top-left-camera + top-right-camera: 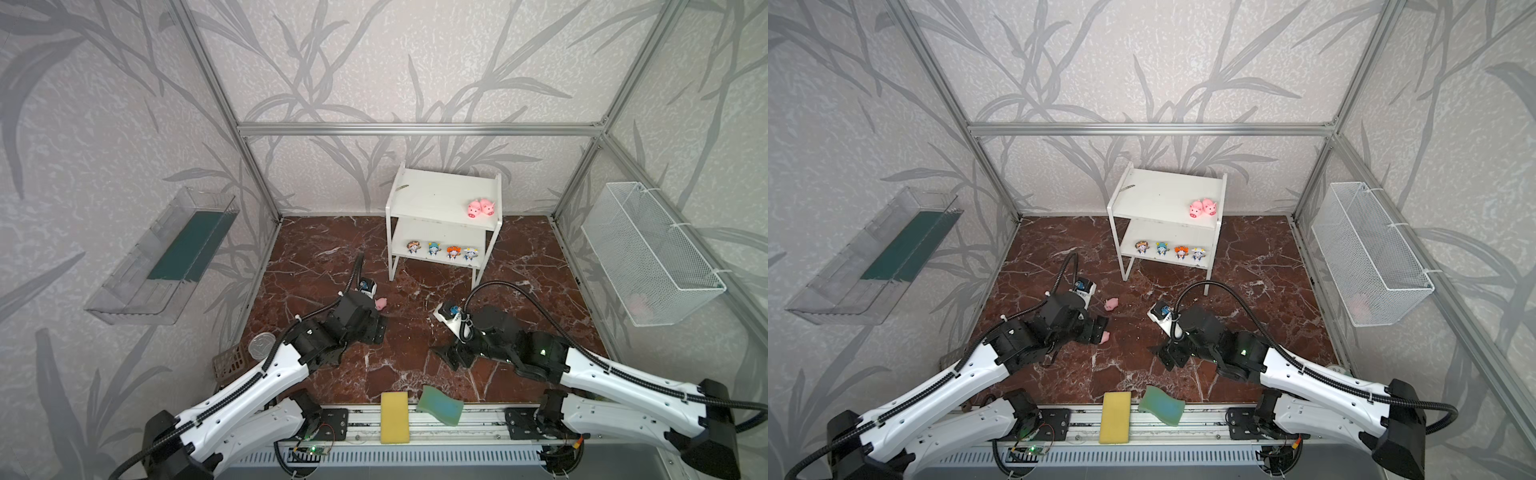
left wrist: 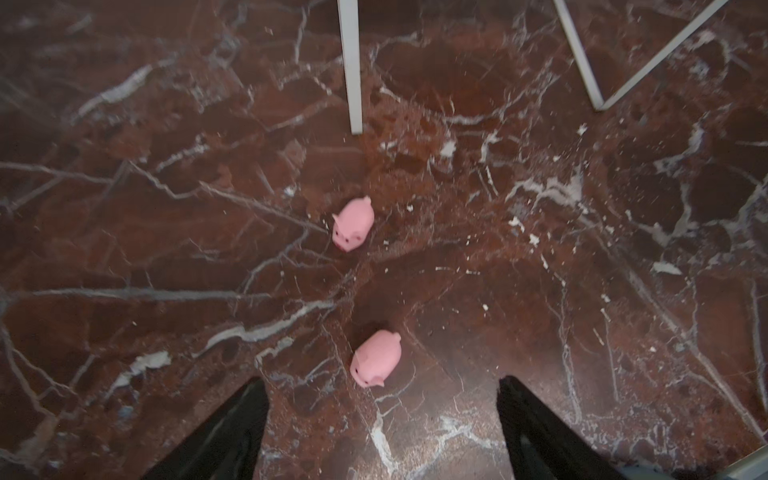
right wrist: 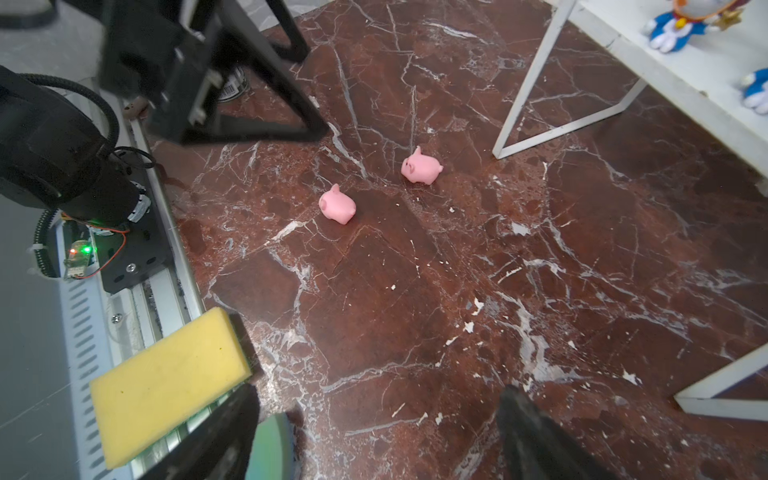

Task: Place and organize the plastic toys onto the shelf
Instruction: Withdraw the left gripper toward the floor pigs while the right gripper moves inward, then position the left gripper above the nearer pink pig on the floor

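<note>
At the front edge lie a yellow sponge (image 1: pixel 395 417) and a green sponge (image 1: pixel 440 405), which are no part of this job. Just beyond them the right gripper (image 3: pixel 377 390) hangs over bare floor (image 2: pixel 166 208), its jaws wide apart with nothing between them. The left gripper (image 2: pixel 382 380) is also spread wide and empty. It sits low over the nearer pig (image 2: pixel 376 358), which stands on the floor just ahead of the fingertips and roughly centred between them. The farther pig (image 2: pixel 353 224) stands apart from it, toward the legs of the shelf (image 1: pixel 436 193). The top board there carries two pigs (image 1: pixel 481 208) side by side at its right end, and the lower board holds a row of four figurines (image 1: pixel 442 250). The step in hand looks to be picking up the nearer pig. It sits at a slant to the jaws, so a slight wrist turn should bring the fingers onto its flanks. Come straight down and close gently, since a smooth round toy may squirt out. Then lift clear before heading for the top board.
</note>
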Available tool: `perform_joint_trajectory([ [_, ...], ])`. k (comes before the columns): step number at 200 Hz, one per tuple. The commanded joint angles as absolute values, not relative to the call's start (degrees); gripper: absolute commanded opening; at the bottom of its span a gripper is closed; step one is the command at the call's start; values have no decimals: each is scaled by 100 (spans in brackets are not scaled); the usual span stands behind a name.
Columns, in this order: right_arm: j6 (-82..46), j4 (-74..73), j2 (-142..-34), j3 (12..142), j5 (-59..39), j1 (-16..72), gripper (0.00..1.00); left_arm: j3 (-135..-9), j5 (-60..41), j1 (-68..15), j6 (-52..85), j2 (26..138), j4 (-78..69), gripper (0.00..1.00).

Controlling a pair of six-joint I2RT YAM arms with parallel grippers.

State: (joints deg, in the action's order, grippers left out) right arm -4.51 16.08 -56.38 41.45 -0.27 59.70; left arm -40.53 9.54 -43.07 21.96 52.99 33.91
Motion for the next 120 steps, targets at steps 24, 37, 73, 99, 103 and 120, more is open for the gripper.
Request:
perform_joint_trajectory([
  [24,-510,1172,-5835,4078,-202,6036,90,-3103,372,-4302,2698,5511,2023,88],
  [37,-495,1186,-5853,4073,-198,6038,90,-2868,213,-4294,2525,5637,1631,89],
  [73,-463,1181,-5877,4042,-123,6032,90,-2605,90,-4141,2084,6053,817,92],
  [99,-468,1160,-5867,4025,-106,6039,90,-2767,465,-4019,2199,6328,884,92],
  [103,-466,1152,-5858,4012,-98,6044,90,-2781,501,-4015,2228,6382,881,92],
  [120,-458,1175,-5836,4004,-70,6038,90,-2885,545,-3976,2325,6598,980,92],
])
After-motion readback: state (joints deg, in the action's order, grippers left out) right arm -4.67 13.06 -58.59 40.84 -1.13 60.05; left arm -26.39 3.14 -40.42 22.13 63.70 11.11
